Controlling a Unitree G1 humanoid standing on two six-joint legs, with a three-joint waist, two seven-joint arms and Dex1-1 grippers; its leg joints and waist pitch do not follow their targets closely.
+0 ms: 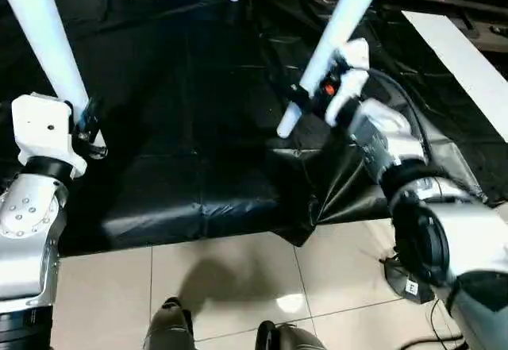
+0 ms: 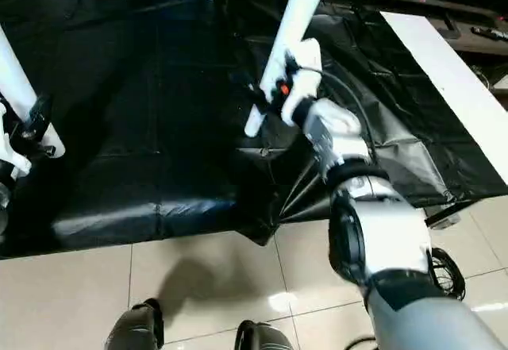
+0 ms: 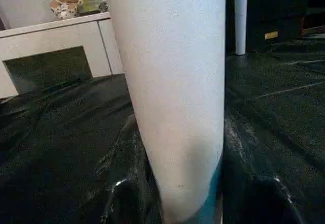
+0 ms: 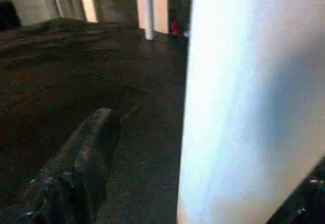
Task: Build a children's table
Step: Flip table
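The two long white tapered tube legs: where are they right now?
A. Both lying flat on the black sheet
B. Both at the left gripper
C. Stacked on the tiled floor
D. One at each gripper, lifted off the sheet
D: one long white tapered tube leg rises from the left gripper, the other from the right gripper, above the black sheet.

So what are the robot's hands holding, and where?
Each holds a white table leg near its lower end: left gripper one leg, right gripper another.
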